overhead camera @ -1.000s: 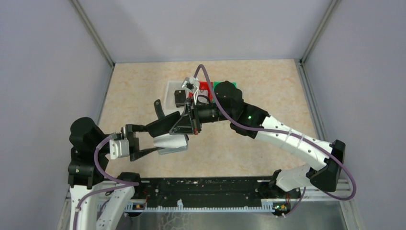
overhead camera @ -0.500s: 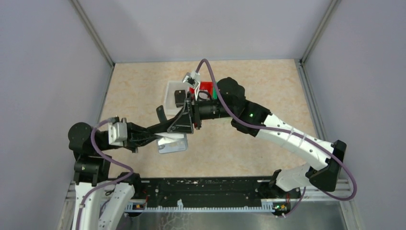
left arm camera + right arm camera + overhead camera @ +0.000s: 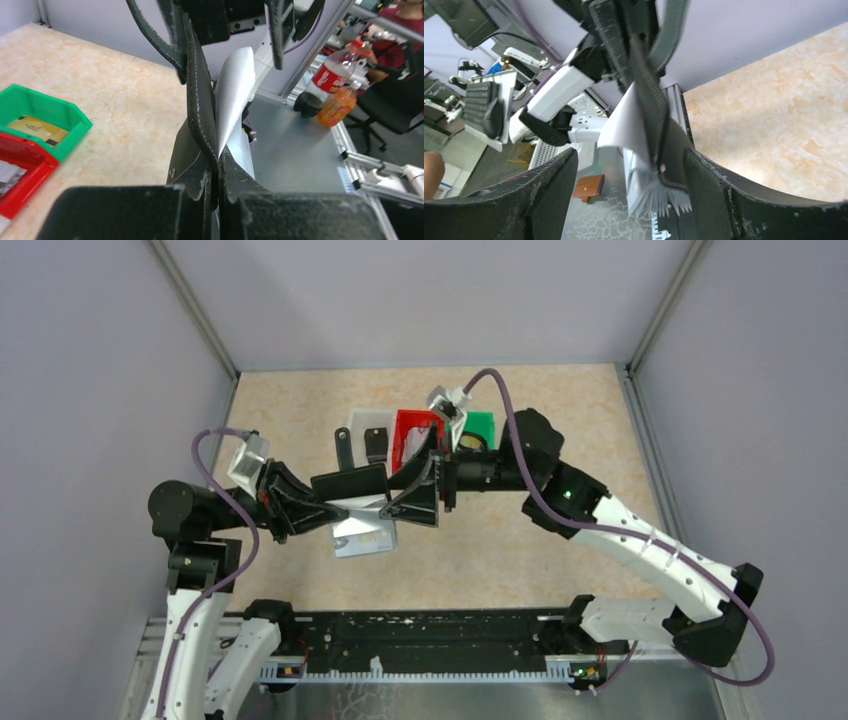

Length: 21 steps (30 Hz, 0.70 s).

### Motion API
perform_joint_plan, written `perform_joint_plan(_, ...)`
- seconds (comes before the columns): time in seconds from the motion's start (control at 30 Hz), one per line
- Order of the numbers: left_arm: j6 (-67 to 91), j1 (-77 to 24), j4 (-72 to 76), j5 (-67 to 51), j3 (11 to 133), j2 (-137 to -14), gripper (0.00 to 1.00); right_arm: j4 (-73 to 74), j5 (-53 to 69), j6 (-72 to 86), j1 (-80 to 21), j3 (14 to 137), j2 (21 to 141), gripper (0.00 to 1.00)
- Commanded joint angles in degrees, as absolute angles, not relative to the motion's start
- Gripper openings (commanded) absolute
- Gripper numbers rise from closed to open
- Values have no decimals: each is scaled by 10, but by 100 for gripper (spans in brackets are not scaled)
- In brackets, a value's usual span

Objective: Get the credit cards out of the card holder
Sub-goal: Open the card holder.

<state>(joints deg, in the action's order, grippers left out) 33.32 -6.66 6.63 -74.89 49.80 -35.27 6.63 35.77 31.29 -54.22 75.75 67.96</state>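
The card holder [image 3: 350,483] hangs above the table, black leather outside, with a silvery fan of inner pockets [image 3: 365,533] spread below. Its strap [image 3: 343,445] sticks up. My left gripper [image 3: 322,510] is shut on the holder's black flap [image 3: 202,107], the jaws pinched tight. My right gripper [image 3: 408,492] is open, its fingers [image 3: 551,195] standing wide on either side of the holder's pocket end [image 3: 659,192] without touching it. A black credit card [image 3: 375,443] lies in the white bin, a gold one [image 3: 37,129] in the green bin, and a grey one [image 3: 7,175] in the red bin.
The white bin [image 3: 358,423], red bin [image 3: 412,422] and green bin [image 3: 486,423] stand side by side behind the grippers. Grey walls close in the table on the left, back and right. Both arms meet over the table's middle.
My left gripper has reached in and shut on the holder's flap. My right gripper has opened, let go of the holder, and drawn back to the right.
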Motion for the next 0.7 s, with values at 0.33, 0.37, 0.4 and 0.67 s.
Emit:
perform_joint_plan(0.33, 616, -67, 248, -704, 492, -381, 0, -117, 395, 327, -540, 606, 604, 80)
perform_joint_plan(0.37, 626, -67, 257, -707, 491, -381, 0, -120, 392, 326, -540, 603, 604, 79)
perform_joint_plan(0.4, 633, -67, 264, -708, 491, -381, 0, -124, 390, 325, -540, 602, 605, 79)
perform_joint_plan(0.67, 666, -67, 275, -713, 497, -383, 0, -131, 390, 317, -541, 610, 605, 73)
